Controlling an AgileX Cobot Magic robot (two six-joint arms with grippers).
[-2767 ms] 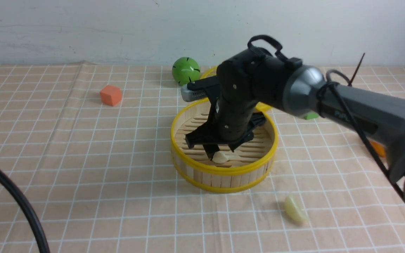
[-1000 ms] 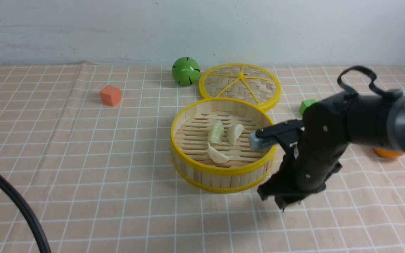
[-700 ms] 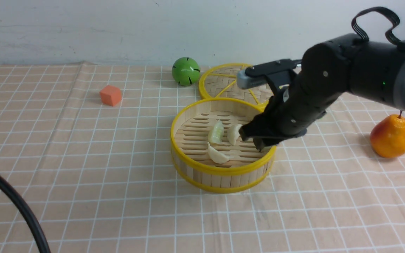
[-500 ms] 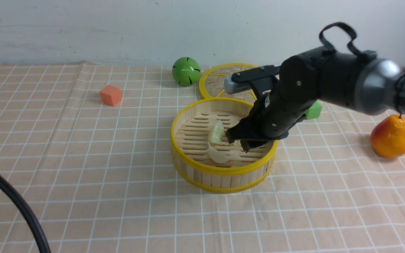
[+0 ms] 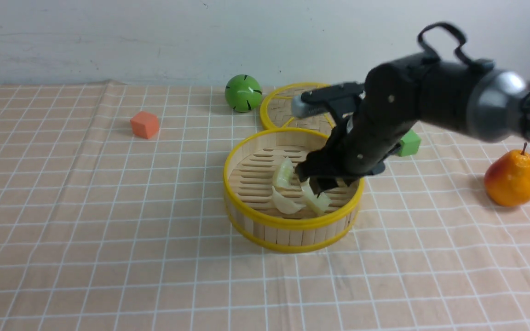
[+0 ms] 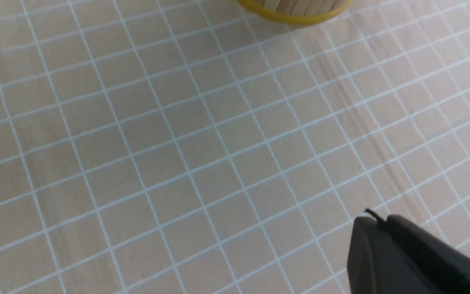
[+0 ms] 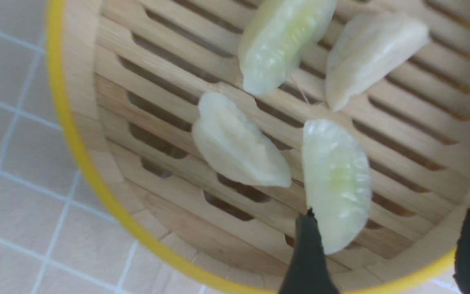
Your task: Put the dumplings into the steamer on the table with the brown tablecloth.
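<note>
Presently, all four dumplings [image 7: 239,147] lie on the slatted floor of the steamer [image 5: 292,225], which stands mid-scene on the desk [image 5: 108,207], on the brown tablecloth [image 5: 430,276]; none shows on the cloth itself. The right gripper [image 5: 320,183] hangs over the steamer's right half with jaws spread, holding nothing; the near-right dumpling [image 7: 337,183] lies just beside one finger. The left gripper [image 6: 375,232] is pressed together over bare cloth, on the steamer's near side. By these views, loading appears complete; only withdrawing the right arm is left.
</note>
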